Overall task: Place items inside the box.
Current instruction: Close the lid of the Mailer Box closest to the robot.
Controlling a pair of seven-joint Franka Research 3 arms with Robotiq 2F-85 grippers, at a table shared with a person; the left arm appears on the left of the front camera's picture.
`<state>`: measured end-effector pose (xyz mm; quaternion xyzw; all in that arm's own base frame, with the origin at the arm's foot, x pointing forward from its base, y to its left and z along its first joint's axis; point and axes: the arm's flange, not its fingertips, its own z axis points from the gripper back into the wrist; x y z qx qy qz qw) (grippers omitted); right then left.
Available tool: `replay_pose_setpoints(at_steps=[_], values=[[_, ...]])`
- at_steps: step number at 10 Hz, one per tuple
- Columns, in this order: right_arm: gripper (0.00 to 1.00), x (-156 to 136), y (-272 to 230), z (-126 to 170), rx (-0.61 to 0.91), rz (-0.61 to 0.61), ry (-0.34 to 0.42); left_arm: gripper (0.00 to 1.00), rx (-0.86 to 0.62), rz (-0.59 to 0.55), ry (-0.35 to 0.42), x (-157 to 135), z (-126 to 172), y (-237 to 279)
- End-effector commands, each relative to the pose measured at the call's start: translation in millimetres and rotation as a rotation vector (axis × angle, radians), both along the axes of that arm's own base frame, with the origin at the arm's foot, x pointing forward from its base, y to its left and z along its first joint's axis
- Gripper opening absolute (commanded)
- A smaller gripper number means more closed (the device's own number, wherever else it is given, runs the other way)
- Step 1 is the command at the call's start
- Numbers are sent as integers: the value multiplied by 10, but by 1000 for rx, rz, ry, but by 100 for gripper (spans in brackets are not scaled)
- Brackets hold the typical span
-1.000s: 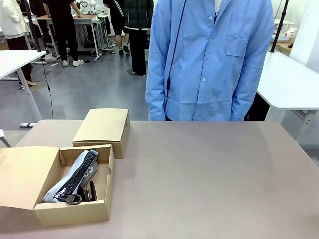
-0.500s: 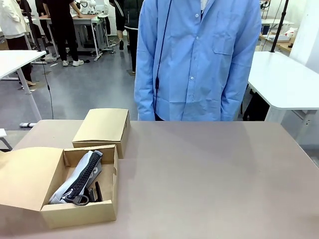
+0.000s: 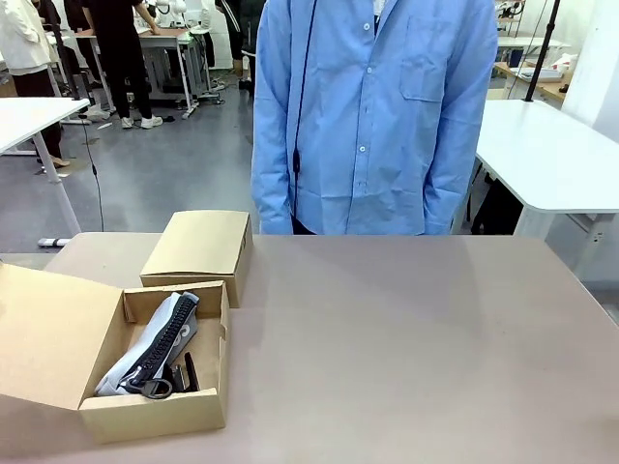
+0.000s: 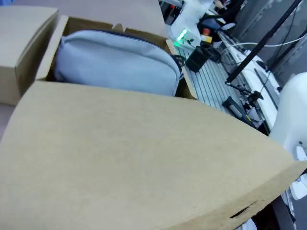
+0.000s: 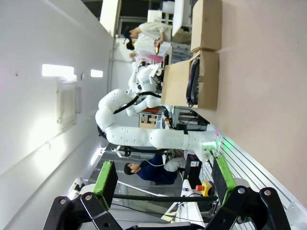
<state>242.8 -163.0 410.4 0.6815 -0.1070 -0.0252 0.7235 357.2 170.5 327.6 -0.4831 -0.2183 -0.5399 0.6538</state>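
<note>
The open cardboard box stands at the table's front left, its lid flap raised to the left. Inside lies a grey zip pouch with a black zipper, and slim black items lie beside it. In the left wrist view the flap is close in front, with the grey pouch in the box beyond. My right gripper is open with nothing between its green pads, far from the box. My white left arm reaches to the back of the flap.
A closed cardboard box sits just behind the open one. A person in a blue shirt stands at the table's far edge, arms down. The brown table stretches to the right of the boxes.
The open box slid a little to the right, then its flap rose more upright. The person stepped slightly to the left.
</note>
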Motion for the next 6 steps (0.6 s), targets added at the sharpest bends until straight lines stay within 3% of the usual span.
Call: replay_pose_setpoints(at_steps=[1,6], values=[[100,-28,-11,20,9,4,-15,100,-39,32,-68,-124,32,-117],[100,-28,-11,20,9,4,-15,100,-125,104,-206,-259,381,-349]])
